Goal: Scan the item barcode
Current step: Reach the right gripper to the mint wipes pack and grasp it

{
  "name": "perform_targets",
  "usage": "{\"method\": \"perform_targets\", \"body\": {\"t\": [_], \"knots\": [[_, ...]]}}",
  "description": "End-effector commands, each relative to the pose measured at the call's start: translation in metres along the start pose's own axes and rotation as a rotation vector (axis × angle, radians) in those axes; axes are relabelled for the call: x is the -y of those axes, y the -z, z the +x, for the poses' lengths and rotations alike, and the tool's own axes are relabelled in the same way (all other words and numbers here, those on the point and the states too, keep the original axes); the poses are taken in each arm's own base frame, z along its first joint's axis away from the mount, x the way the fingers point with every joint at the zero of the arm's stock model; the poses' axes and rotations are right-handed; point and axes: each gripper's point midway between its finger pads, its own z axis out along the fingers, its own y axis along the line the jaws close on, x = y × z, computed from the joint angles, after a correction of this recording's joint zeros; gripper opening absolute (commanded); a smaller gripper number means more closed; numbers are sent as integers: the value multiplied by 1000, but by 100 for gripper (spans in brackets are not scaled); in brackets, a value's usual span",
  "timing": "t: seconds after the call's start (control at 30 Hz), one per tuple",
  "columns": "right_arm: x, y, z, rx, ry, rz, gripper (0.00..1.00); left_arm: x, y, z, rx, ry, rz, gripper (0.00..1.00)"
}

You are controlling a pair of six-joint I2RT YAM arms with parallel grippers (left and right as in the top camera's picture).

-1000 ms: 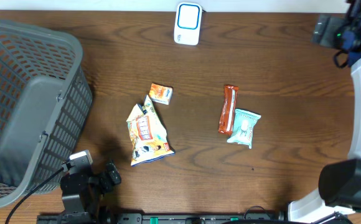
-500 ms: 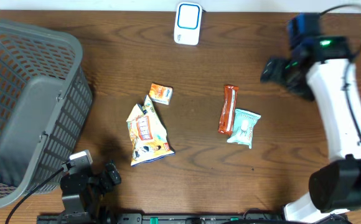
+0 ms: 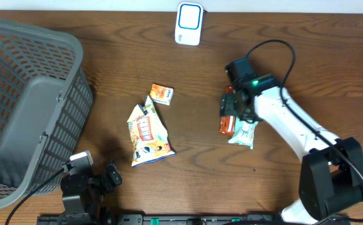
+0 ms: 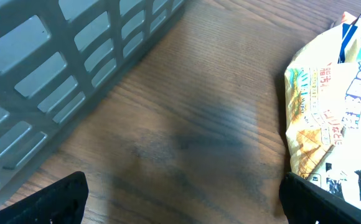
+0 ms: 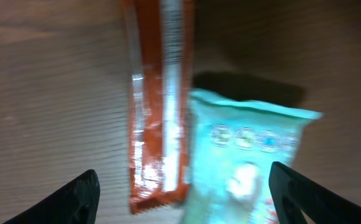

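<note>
The right claw hung with its fingers spread wide, gripping nothing, straddling the orange bar and the teal packet. These lay touching on the bench, toward 3 o'clock from its middle, the packet at the bar's 4 o'clock. The left claw also gaped, empty, near the bench's 7 o'clock edge, with the snack bag at its 2 o'clock. The bag carried East Asian print I could not read; the bar's and packet's labels were blurred. The white scanner sat at 12 o'clock.
</note>
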Motion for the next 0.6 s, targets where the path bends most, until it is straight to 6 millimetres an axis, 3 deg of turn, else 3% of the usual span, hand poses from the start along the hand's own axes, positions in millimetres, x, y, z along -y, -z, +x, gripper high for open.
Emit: {"method": "perform_targets", "body": {"t": [0.0,0.13,0.4,0.47,0.57], "knots": [[-18,-3,10,29,94,-9,81,-6,-3,16,-57,-21,-25,98],[-11,0,13,45,92,64,75,-6,-3,16,-57,-21,-25,98],[30,24,30,-36,-176,145,72,-6,-3,16,-57,-21,-25,98],[36,28,25,-25,-146,137,78,-6,-3,16,-57,-21,-25,98],[34,19,23,-32,-4,134,75,-6,-3,16,-57,-21,-25,98]]}}
